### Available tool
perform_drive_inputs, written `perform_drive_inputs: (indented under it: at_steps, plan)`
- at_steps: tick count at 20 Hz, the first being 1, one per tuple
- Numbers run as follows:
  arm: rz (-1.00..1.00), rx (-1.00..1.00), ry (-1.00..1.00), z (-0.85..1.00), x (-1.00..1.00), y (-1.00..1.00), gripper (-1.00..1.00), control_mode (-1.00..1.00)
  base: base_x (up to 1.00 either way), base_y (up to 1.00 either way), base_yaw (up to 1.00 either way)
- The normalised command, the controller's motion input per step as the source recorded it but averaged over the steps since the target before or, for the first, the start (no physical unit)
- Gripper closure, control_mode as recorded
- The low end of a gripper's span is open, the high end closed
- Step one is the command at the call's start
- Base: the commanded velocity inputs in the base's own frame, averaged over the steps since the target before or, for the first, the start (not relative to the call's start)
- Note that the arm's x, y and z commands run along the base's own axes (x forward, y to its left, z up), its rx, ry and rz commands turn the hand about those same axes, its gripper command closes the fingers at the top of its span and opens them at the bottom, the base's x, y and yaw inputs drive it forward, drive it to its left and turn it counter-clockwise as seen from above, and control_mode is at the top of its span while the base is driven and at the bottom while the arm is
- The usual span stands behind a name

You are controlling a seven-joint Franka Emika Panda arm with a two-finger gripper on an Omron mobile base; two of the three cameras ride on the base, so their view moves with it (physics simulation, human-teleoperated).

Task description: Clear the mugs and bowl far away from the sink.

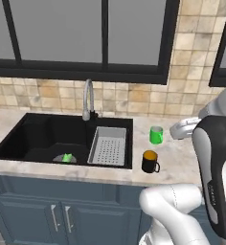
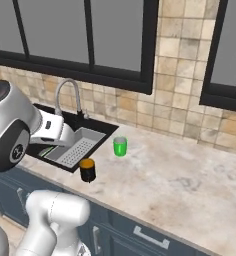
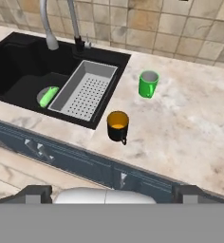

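A bright green mug stands on the marble counter just right of the black sink. Nearer the front edge sits a black mug with an orange inside, its handle toward the counter's front. My gripper hangs high over the counter's front edge and looks down on both mugs. Its dark fingertips stand wide apart with nothing between them. The bowl is out of view.
A curved metal faucet rises behind the basin. A grey perforated drainer tray fills its right side. A small green item lies on the basin floor. Open marble counter stretches right of the mugs.
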Motion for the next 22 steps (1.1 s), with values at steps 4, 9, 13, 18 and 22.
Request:
perform_drive_inputs:
  at_steps: [4,9,13,18,22]
  plan:
    - [0.0,0.0,0.0,0.0,0.0,0.0,-1.0,1.0,0.51,-0.42,0.03]
    - [0.0,0.0,0.0,0.0,0.0,0.0,-1.0,1.0,0.4,-0.44,0.2]
    - [0.0,0.0,0.0,0.0,0.0,0.0,-1.0,1.0,0.28,-0.47,0.25]
    - [0.0,0.0,0.0,0.0,0.0,0.0,-1.0,1.0,0.2,-0.47,0.24]
    - [0.19,0.01,0.11,-0.08,0.2,-0.49,-1.0,-1.0,0.0,0.0,0.0]
